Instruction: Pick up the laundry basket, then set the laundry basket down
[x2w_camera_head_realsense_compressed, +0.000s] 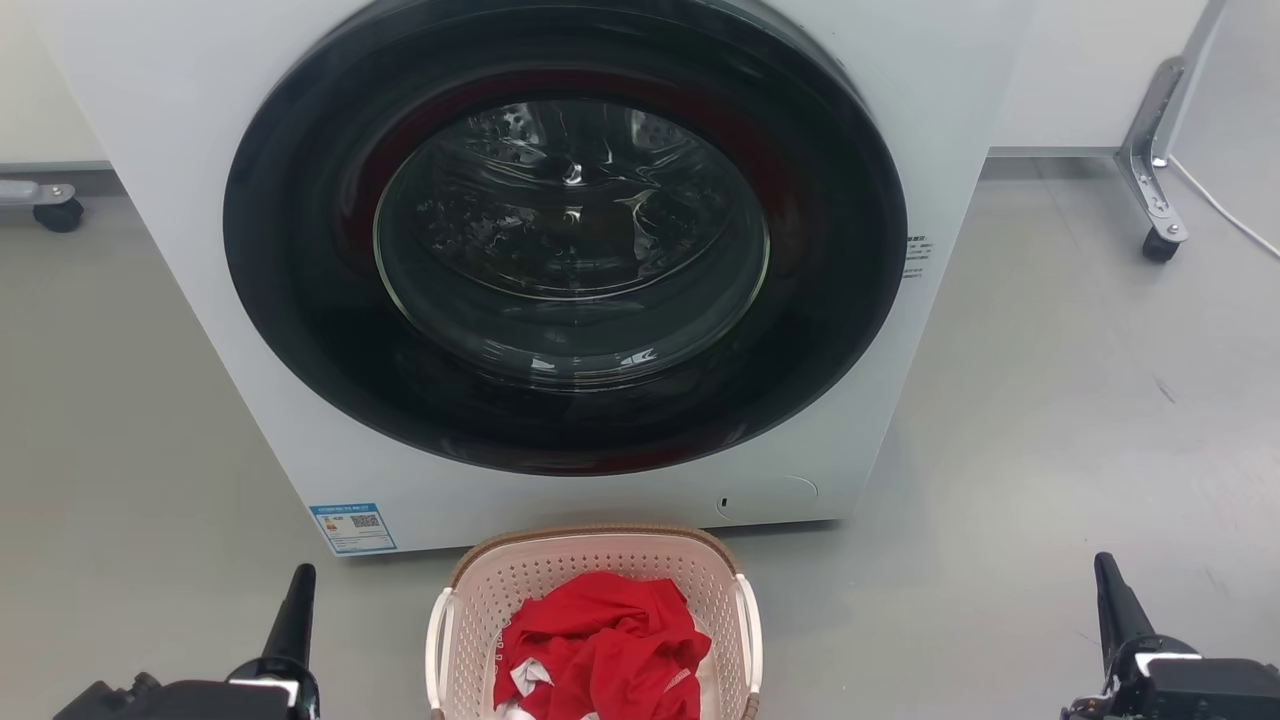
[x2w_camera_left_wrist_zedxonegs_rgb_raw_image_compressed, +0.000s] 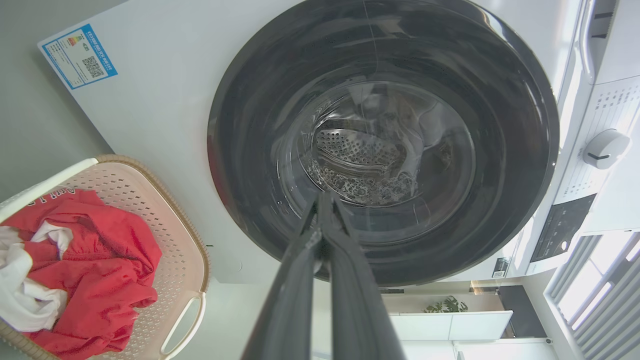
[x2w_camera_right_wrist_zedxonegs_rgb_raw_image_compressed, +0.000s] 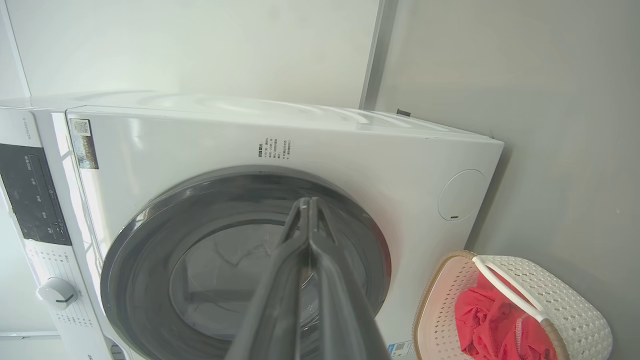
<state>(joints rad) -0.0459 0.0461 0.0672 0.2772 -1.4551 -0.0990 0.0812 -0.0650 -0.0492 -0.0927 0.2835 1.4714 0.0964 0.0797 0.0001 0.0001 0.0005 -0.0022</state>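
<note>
The pale pink laundry basket (x2w_camera_head_realsense_compressed: 560, 572) stands on the grey floor right in front of the washing machine, at the bottom middle of the head view, with red and white clothes (x2w_camera_head_realsense_compressed: 600, 645) inside it. Its brown rim and white side handles show. The basket (x2w_camera_left_wrist_zedxonegs_rgb_raw_image_compressed: 150, 200) also lies at the lower left of the left wrist view, and the basket (x2w_camera_right_wrist_zedxonegs_rgb_raw_image_compressed: 565, 300) sits at the lower right of the right wrist view. My left gripper (x2w_camera_head_realsense_compressed: 298, 590) is well left of it, shut and empty. My right gripper (x2w_camera_head_realsense_compressed: 1108, 580) is far right of it, shut and empty.
A white front-loading washing machine (x2w_camera_head_realsense_compressed: 200, 250) with its round dark door (x2w_camera_head_realsense_compressed: 565, 240) shut rises just behind the basket. A castor (x2w_camera_head_realsense_compressed: 58, 215) sits at the far left and a metal leg with a castor (x2w_camera_head_realsense_compressed: 1160, 245) at the far right. Bare floor lies on both sides.
</note>
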